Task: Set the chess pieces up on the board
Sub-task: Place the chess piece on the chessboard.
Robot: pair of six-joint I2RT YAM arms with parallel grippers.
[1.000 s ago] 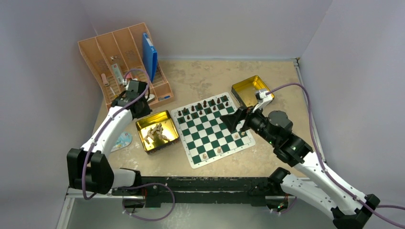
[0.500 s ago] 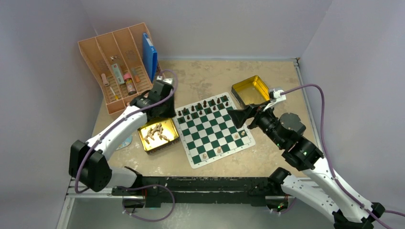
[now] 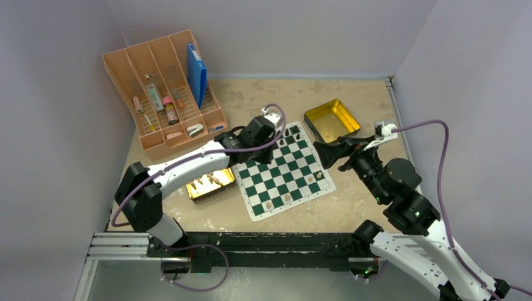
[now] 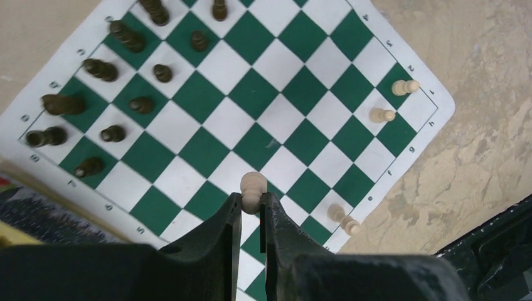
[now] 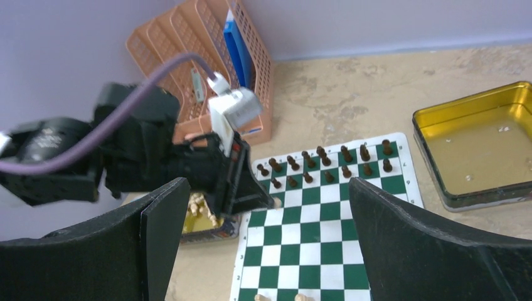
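In the overhead view, the left pincer (image 3: 248, 149) is seen closed above the far left part of the board (image 3: 276, 183), though what is pinched cannot be made out from here. The right pincer (image 3: 330, 150) is held wide open, with nothing between its fingers, just off the board's right edge; a gold tin (image 3: 331, 119) lies just beyond it. A second gold tin (image 3: 202, 189), holding loose light chessmen (image 3: 210, 180), is partly covered by the left arm behind that pincer, and an orange rack (image 3: 163, 88) stands farther off on the same side. In the left wrist view, a light pawn (image 4: 251, 185) is gripped by its head between the nearly shut fingers, its wider base left clear of the tips. The green and white board is spread directly beneath the pincer. Dark chessmen (image 4: 125, 37) are ranged in two rows ahead and to the left of it, while a few light chessmen are stood on edge squares to its right. In the right wrist view, the right pincer's fingers (image 5: 408, 244) are spread far apart, and the left pincer and the board are framed between them, with the dark rows ahead.
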